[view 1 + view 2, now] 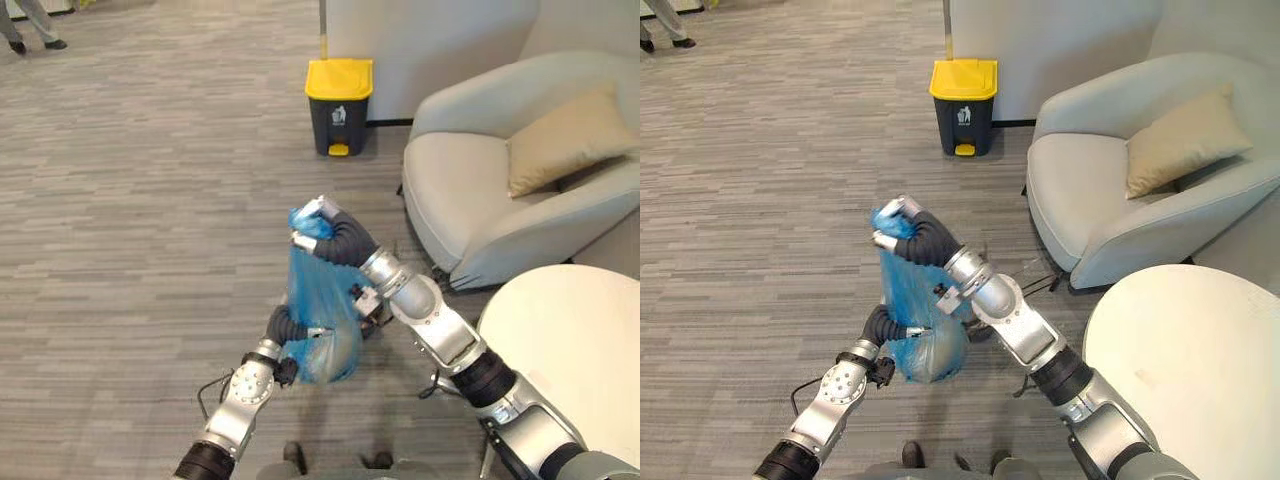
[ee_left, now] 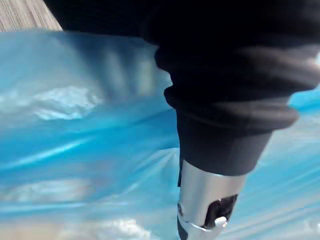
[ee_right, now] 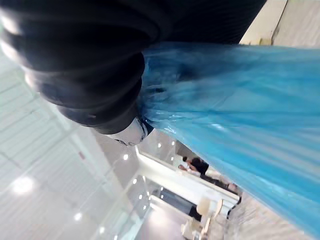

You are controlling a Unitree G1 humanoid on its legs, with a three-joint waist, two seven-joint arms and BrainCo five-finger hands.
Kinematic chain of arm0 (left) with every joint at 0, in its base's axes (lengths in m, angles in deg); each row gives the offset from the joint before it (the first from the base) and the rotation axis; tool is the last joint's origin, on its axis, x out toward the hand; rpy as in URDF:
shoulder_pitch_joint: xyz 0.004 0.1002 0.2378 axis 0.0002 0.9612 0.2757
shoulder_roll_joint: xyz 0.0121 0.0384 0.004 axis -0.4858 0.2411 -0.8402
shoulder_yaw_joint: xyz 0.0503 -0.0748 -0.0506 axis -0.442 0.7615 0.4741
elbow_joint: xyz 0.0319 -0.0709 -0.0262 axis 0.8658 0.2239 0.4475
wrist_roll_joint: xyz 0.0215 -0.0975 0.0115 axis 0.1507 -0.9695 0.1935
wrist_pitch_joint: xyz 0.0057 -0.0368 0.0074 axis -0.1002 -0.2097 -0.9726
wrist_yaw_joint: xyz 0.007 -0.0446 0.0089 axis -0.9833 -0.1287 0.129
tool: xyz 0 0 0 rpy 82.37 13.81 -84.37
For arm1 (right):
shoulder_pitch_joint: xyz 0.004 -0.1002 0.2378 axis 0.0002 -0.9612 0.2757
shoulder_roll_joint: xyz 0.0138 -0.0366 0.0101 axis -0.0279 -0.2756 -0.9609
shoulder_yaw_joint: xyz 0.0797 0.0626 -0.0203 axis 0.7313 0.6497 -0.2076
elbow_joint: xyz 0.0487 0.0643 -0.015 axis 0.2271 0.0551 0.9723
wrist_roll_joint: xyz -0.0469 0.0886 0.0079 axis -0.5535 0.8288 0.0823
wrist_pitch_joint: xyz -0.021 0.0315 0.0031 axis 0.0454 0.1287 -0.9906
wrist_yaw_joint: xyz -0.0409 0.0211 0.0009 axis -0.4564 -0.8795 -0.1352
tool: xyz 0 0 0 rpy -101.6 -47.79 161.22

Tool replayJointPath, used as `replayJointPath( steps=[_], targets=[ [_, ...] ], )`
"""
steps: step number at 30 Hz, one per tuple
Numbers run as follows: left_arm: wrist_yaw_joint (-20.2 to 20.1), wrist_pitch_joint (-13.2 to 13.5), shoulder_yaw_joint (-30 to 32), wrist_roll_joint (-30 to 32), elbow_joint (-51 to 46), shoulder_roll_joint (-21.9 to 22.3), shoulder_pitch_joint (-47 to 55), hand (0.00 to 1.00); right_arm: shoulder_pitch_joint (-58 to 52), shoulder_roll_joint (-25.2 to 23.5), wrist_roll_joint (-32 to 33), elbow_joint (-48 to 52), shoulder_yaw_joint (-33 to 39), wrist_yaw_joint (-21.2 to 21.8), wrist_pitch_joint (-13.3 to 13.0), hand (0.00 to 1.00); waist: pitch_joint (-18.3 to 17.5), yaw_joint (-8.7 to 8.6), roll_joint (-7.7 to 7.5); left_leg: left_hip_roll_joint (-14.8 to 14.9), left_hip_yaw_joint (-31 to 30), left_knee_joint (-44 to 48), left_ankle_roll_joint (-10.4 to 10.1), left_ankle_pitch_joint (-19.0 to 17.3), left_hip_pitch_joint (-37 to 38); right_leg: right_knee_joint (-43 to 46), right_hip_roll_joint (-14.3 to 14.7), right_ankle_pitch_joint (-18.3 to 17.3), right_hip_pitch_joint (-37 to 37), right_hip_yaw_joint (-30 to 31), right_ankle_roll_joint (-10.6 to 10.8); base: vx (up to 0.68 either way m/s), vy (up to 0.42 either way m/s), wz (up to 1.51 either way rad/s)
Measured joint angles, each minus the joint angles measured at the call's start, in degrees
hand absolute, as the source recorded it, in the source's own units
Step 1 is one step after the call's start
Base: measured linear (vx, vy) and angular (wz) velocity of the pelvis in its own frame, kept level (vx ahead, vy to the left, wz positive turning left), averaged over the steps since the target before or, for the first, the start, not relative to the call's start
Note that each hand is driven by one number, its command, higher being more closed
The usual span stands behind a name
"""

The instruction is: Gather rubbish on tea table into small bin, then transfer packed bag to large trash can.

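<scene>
We are propping the low belly of the blue bag (image 1: 312, 295) with our left hand (image 1: 283, 326), whose fingers are hiding behind the plastic, so we cannot tell how they are set. Our right hand (image 1: 335, 236) is clenching the gathered neck, fingers curling tight round it. The gathering is looking finished to us and the carry is remaining, since the yellow-lidded bin (image 1: 338, 105) is standing well apart across the floor. The head views are giving us that bin, the armchair (image 1: 500, 200) and the round table (image 1: 570, 340). The wrist views are giving us the plastic pressing close against each hand.
</scene>
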Motion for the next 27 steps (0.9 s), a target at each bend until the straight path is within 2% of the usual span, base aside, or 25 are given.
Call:
replayJointPath(
  steps=[5,8,10,12,17,18,21,27],
  targets=[
    [-1.21,-0.1,-2.09,1.15,2.02,0.72,-1.13,0.0,3.18,-0.07,0.26,-2.19,-1.7,0.94,0.55,1.0,-0.04,-0.12,0.04,0.24,0.24,-3.09,-0.06,3.03,1.12,-0.87,0.94,1.26,-0.26,1.71,-0.45,-0.1,-0.021,-0.08],
    [-0.73,-0.13,-1.99,3.05,3.58,1.42,-1.77,0.0,3.33,-0.25,0.49,-2.4,-3.19,0.94,0.62,1.0,-0.08,0.05,0.11,0.59,0.53,-4.12,-0.14,3.11,1.63,-1.03,1.84,1.26,-0.37,2.27,-0.45,-0.14,-0.003,-0.11],
    [0.51,-0.24,-1.94,3.66,4.08,1.88,-2.03,0.0,3.34,-0.85,1.31,-2.4,-4.68,0.96,0.64,1.0,-0.09,0.29,0.11,0.72,0.51,-4.65,-0.35,3.29,1.63,-1.42,2.15,1.26,-0.51,2.6,-0.45,-0.12,0.0,-0.05],
    [2.32,-0.41,-1.83,4.52,4.5,2.41,-2.29,0.0,3.34,-3.18,3.08,-2.91,-7.13,1.19,1.6,1.0,-0.12,0.49,0.11,0.87,0.0,-5.27,-0.43,3.87,1.36,-2.21,2.5,1.69,-0.56,2.55,-0.27,-0.13,-0.002,0.03],
    [6.58,-1.61,-1.04,5.04,4.83,4.03,-3.69,0.0,3.37,-7.62,7.13,-5.29,-10.83,2.19,1.81,1.0,-0.42,1.08,0.16,1.36,-0.9,-5.34,-0.63,4.75,1.05,-3.53,3.22,2.88,-0.04,2.15,-0.61,-0.09,-0.008,0.06],
    [8.14,-2.27,-0.75,5.05,4.86,4.87,-4.25,1.0,3.36,-8.71,7.95,-6.22,-11.86,2.2,1.83,1.0,-0.74,1.2,0.28,1.42,-1.0,-5.36,-0.71,5.05,0.83,-3.89,3.33,3.12,-0.05,2.08,-0.59,-0.06,-0.004,0.02],
    [10.27,-2.5,-0.78,5.05,5.0,6.28,-5.04,1.0,3.36,-9.41,9.93,-7.67,-13.69,2.21,1.85,1.0,-1.74,1.69,0.47,1.42,-1.24,-5.37,-0.73,5.24,0.84,-3.94,3.33,3.3,0.06,1.93,-0.62,-0.02,-0.001,0.01],
    [11.74,-2.75,-0.89,5.02,7.15,6.7,-8.66,1.0,3.37,-9.65,12.53,-7.91,-13.89,2.15,1.91,1.0,-1.88,1.99,0.47,1.36,-1.66,-5.37,-0.78,5.52,0.79,-5.82,3.52,4.59,0.98,1.62,-0.63,-0.01,0.006,0.02]
  ],
)
